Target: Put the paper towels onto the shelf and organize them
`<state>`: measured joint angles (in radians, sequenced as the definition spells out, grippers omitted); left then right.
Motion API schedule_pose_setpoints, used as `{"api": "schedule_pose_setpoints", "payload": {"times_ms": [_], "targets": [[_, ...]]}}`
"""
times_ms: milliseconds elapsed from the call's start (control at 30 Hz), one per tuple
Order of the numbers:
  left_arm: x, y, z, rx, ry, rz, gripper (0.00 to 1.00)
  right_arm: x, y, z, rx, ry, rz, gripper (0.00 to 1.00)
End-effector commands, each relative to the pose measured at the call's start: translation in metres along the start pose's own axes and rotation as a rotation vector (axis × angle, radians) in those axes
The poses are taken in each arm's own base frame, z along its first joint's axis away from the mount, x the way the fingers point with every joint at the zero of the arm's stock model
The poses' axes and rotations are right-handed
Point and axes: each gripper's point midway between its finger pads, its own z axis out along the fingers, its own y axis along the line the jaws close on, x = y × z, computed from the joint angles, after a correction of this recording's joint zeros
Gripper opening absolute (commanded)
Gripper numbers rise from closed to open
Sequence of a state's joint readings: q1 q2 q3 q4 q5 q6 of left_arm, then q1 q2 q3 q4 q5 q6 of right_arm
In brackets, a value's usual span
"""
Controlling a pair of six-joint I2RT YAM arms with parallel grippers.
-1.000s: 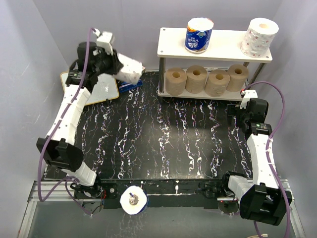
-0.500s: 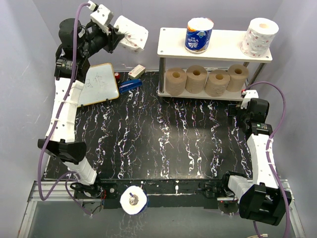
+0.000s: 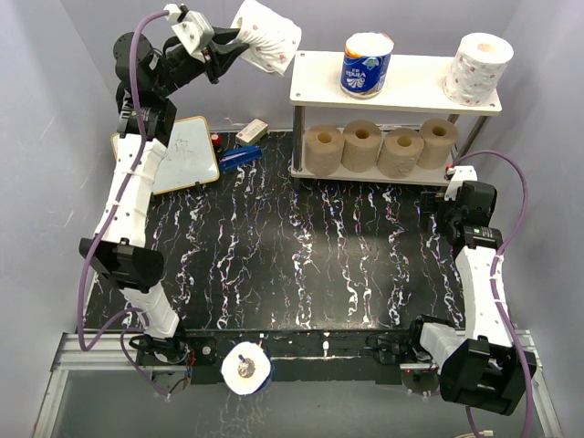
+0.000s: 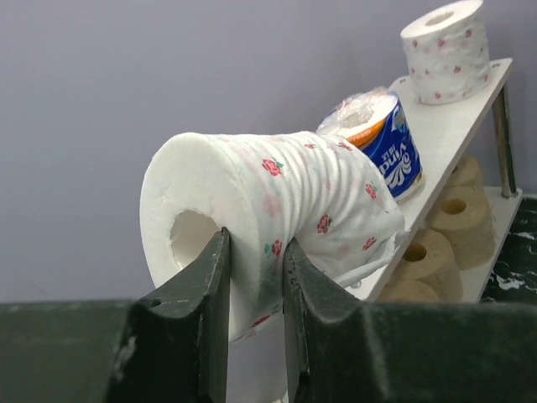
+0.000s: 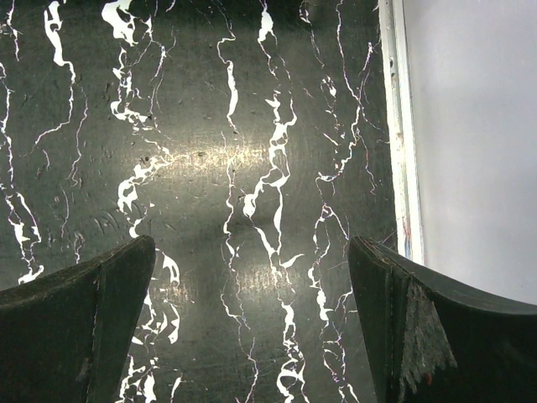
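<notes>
Since the frame a second earlier, the left arm had lifted from above the small framed whiteboard (image 3: 182, 155) and stretched up and to the right, carrying a white paper towel roll printed with small red roses (image 3: 267, 36) (image 4: 277, 201) towards the shelf. The left gripper (image 3: 239, 42) (image 4: 254, 252) was clamped narrowly on that roll's wall. One dark finger sat at the mouth of the hollow core and the other pressed the outside. The roll lay on its side in the air, just beside the left end of the top board of the two-tier cream shelf with silver metal legs (image 3: 415, 78). Whether it touched the board could not be told.

On the top board a blue-wrapped roll (image 3: 367, 64) stood upright left of centre. A white, faintly patterned roll (image 3: 478, 68) stood upright at the right end. The lower board held four plain tan-brown rolls (image 3: 323, 149) (image 3: 361, 145) (image 3: 401, 151) (image 3: 437, 142) in a row, side by side, with their cores facing up.

The right arm had not moved. The right gripper (image 3: 453, 189) (image 5: 250, 252) hung over the black white-veined table (image 3: 301, 265) near the shelf's right legs, its jaws spread wide with nothing between them.

Another white roll (image 3: 246, 370) stood upright at the table's near edge, between the two arm bases. A blue object (image 3: 239, 160) and a small pale box (image 3: 251, 132) lay between the whiteboard and the shelf.
</notes>
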<state>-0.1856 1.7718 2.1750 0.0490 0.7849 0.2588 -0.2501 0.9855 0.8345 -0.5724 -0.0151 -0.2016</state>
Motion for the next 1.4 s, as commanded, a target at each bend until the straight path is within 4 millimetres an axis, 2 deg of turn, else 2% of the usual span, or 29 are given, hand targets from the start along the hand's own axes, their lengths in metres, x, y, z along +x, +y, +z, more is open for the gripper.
{"api": "schedule_pose_setpoints", "payload": {"times_ms": [0,100,300,533,700,867,1200,1367], "targets": [[-0.048,0.0,0.007,0.03,-0.253,0.122,0.0,-0.011,-0.005,-0.001,0.022,-0.05,0.002,0.98],[-0.041,-0.003,0.013,0.055,-0.316,0.146,0.0,-0.012,-0.006,-0.002,0.024,-0.055,0.001,0.99],[-0.027,-0.003,0.042,0.117,-0.295,0.191,0.0,-0.012,-0.005,-0.003,0.02,-0.06,0.001,0.98],[-0.013,-0.035,0.069,0.214,-0.26,0.358,0.0,-0.012,-0.004,-0.003,0.012,-0.061,-0.001,0.98],[-0.008,-0.046,0.078,0.244,-0.262,0.421,0.0,-0.013,-0.003,-0.003,0.008,-0.063,-0.003,0.98],[0.006,-0.054,0.088,0.251,-0.228,0.506,0.0,-0.013,-0.003,-0.004,0.004,-0.07,-0.005,0.98],[0.038,-0.045,0.1,0.214,-0.162,0.583,0.0,-0.014,-0.002,-0.004,0.002,-0.072,-0.005,0.98],[0.042,-0.043,0.1,0.197,-0.156,0.571,0.03,-0.015,-0.002,-0.005,0.003,-0.078,-0.006,0.98]]}}
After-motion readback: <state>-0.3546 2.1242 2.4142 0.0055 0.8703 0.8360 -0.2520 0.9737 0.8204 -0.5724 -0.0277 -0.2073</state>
